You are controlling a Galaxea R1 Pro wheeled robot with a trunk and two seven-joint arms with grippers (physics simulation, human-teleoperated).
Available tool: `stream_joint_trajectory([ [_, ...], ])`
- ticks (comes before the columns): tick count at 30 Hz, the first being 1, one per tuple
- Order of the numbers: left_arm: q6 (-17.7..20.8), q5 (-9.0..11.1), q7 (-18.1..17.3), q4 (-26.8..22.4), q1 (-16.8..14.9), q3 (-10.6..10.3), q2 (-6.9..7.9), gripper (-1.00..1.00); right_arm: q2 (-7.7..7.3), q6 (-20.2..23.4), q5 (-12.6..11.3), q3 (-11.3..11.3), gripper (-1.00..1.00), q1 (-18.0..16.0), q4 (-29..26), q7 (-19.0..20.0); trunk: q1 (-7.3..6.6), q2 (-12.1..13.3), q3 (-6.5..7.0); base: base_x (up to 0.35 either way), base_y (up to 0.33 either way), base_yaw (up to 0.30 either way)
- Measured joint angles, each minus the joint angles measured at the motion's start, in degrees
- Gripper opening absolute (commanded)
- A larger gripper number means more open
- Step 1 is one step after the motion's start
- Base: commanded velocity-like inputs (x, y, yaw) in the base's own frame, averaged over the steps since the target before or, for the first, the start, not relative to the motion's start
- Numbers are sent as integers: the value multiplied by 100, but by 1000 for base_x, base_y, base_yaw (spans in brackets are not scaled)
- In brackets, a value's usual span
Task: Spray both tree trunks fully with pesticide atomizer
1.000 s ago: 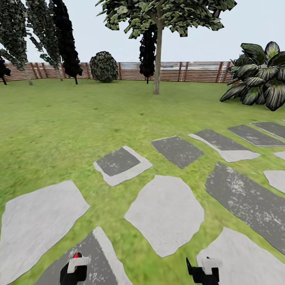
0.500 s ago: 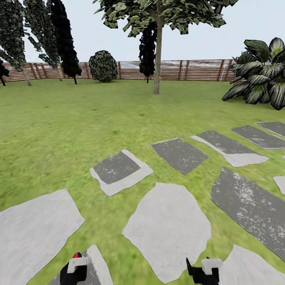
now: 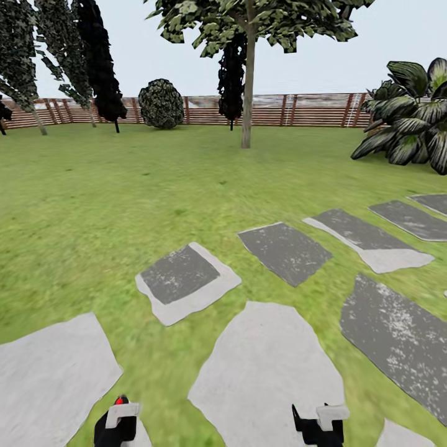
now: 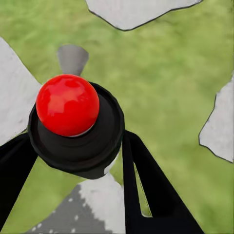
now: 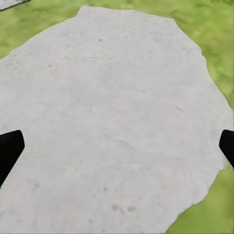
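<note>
Transit step, as judged: sprayer in hand, robot facing the tree, nothing sprayed yet.

Left gripper (image 4: 78,141): jaws clamped on the atomizer (image 4: 73,122), a black round body with a red cap (image 4: 67,105) on top, sitting squarely between the two fingers. In the head view the same red cap peeks above the left gripper (image 3: 117,428) at the bottom edge.

Right gripper (image 5: 117,146): jaws wide apart, nothing between them; a pale paving stone (image 5: 112,122) lies straight ahead of the fingertips.

Tree (image 3: 248,81): one grey-tan trunk stands far ahead of both grippers, well beyond the stones, just short of the fence (image 3: 298,110). No white mist on it that I can see. The second tree I cannot pick out with certainty.

Next move, by my reckoning: drive forward over the lawn (image 3: 124,186) until the trunk is close ahead of the left jaws, then raise the nozzle toward it.

Room: open grass between here and the trunk. A broad-leaved plant (image 3: 410,133) crowds the right side; a round bush (image 3: 161,103) and dark trees (image 3: 102,62) sit far left near the fence. Stepping stones lie flat, no obstacle evident.
</note>
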Motion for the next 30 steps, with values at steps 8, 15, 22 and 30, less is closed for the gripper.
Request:
stream_joint_trajectory([
  [8,-6,0,0,0,0,0,0,-100,0,0,0,0,100,0,0,0,0,0,0,339,0,0],
  [15,-7,-2,0,0,0,1,0,-100,0,0,0,0,100,0,0,0,0,0,0,339,0,0],
  [22,-7,-2,0,0,0,2,0,-100,0,0,0,0,100,0,0,0,0,0,0,339,0,0],
  [30,-4,-3,0,0,0,0,0,-100,0,0,0,0,100,0,4,0,0,0,0,339,0,0],
])
